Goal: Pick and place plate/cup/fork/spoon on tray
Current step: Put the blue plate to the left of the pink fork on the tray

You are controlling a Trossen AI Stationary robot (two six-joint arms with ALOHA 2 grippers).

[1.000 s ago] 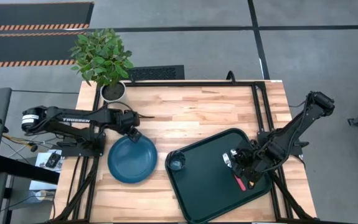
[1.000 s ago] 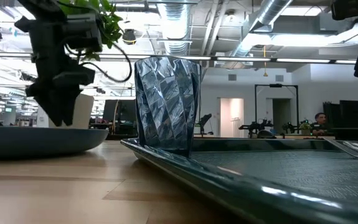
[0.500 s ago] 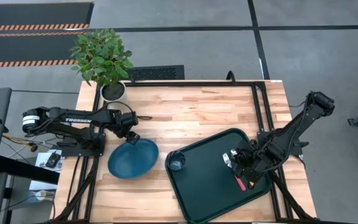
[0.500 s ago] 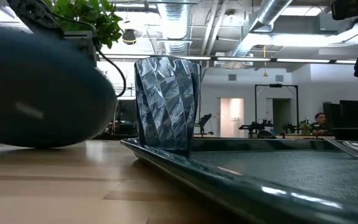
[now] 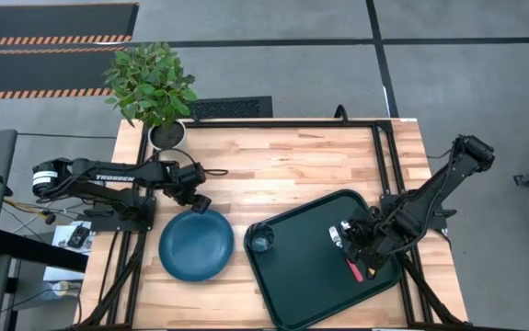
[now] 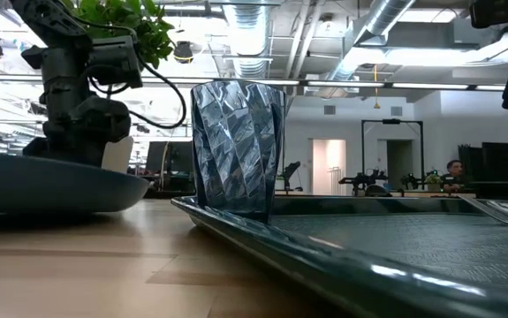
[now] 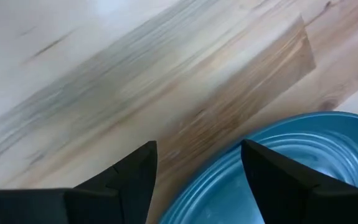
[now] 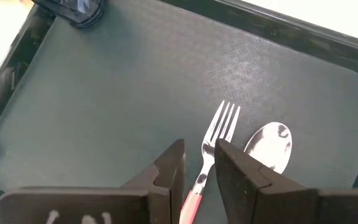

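The dark teal plate (image 5: 196, 245) lies flat on the wooden table, left of the tray; it also shows in the low view (image 6: 50, 185). My left gripper (image 5: 198, 204) is open at the plate's far rim (image 7: 241, 155), one finger over the table and one over the plate's inside. The green tray (image 5: 292, 276) holds the cup (image 5: 261, 242), upright at its left corner, and the fork (image 8: 219, 127) and spoon (image 8: 267, 146), lying side by side. My right gripper (image 8: 197, 165) hovers over the fork's red handle (image 8: 191, 205), its fingers a narrow gap apart.
A potted plant in a white pot (image 5: 166, 135) stands at the table's far left corner, just behind my left arm. Bare wood (image 5: 292, 165) lies between the plant and the tray. The tray's near left corner reaches the table's edge.
The plate's far rim tipped up steeply under my left gripper, its near rim staying on the table. It has since dropped flat again, a little nearer the table's near edge than before. My right arm has kept still.
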